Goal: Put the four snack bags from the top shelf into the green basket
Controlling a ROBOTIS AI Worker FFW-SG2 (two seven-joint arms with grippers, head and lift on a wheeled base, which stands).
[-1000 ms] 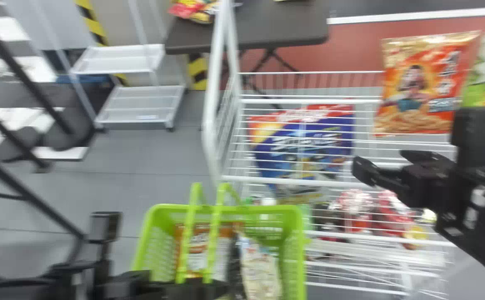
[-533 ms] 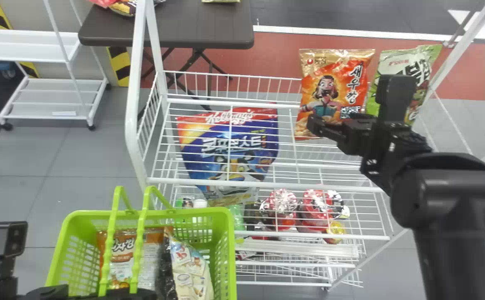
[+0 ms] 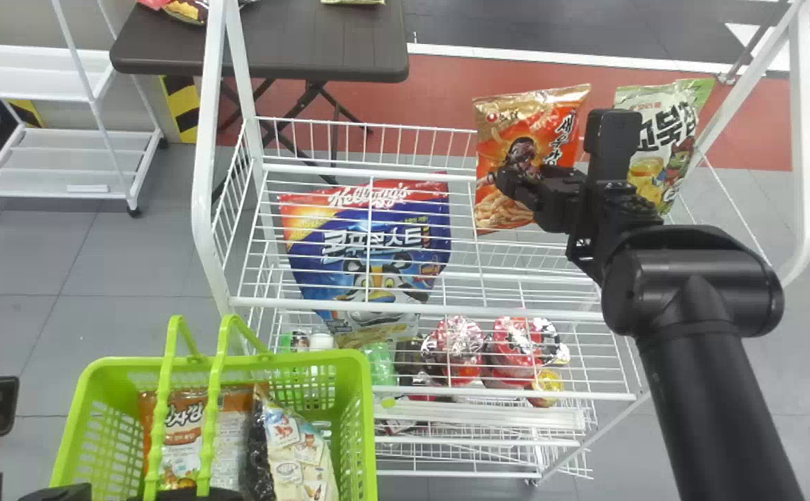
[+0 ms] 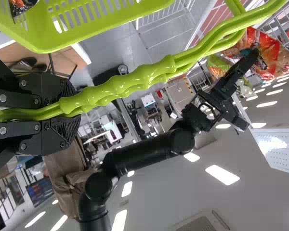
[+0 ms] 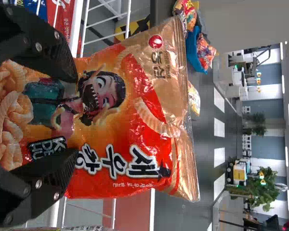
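Note:
My right gripper is at the orange snack bag, which leans slightly on the top shelf. From the right wrist view, the right gripper has its fingers spread wide across the front of the orange bag. A green-and-white bag stands to the right of it. Bottom left, the green basket holds an orange-brown bag and a cream-coloured one. My left gripper is parked there; in the left wrist view the left gripper is closed around the basket's handles.
Below the top wires lies a blue cereal bag, with red packages lower down. White rack posts rise at the shelf's sides. Behind stand a dark table and a white cart.
The head view has swung so that shelf and basket appear farther left. The right gripper has come to the orange bag, which now tilts. The left gripper still holds the handles.

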